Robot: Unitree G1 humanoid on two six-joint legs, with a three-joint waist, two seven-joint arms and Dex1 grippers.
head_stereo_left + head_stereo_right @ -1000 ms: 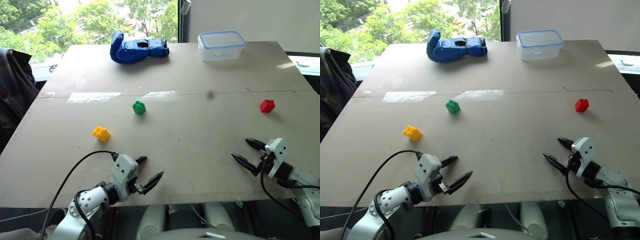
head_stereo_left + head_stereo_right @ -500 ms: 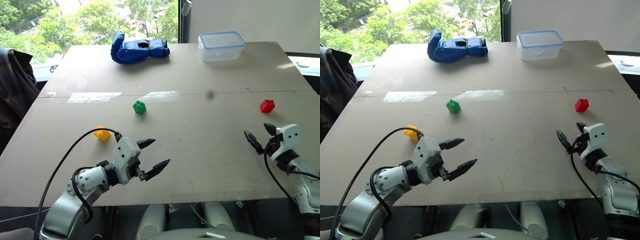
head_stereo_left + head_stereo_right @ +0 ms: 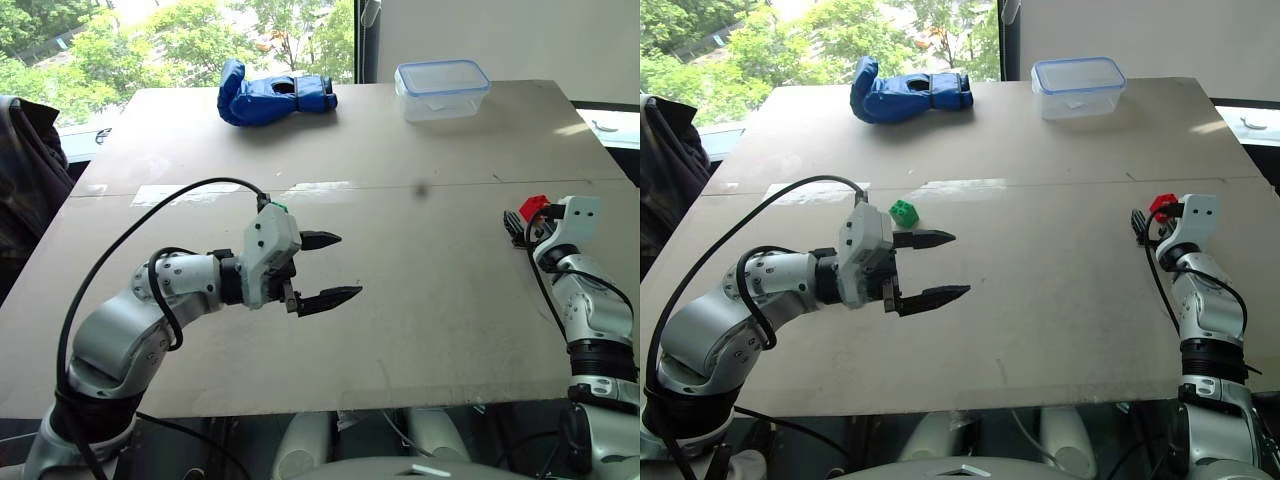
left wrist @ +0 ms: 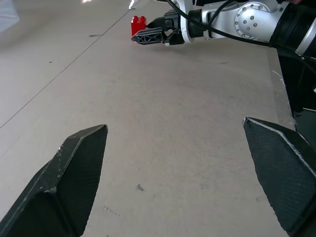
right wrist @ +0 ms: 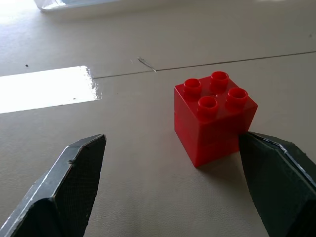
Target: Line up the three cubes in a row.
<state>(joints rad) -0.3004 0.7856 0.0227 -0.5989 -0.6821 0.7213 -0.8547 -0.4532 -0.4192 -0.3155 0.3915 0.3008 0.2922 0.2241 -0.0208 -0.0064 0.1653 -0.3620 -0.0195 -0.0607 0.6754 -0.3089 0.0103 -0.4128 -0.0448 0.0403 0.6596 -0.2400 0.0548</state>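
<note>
While our right gripper stands spread just short of the red cube, we should centre it before clenching, left gripper likewise spread.

Glossy plastic red cube (studded) on matt table.

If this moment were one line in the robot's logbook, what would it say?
right gripper: open, red cube just ahead between fingers, not gripped | left gripper: open, empty, over table | green cube: untouched

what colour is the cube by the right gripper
Red cube, clearest in the right wrist view, just ahead of the open right gripper.
</note>
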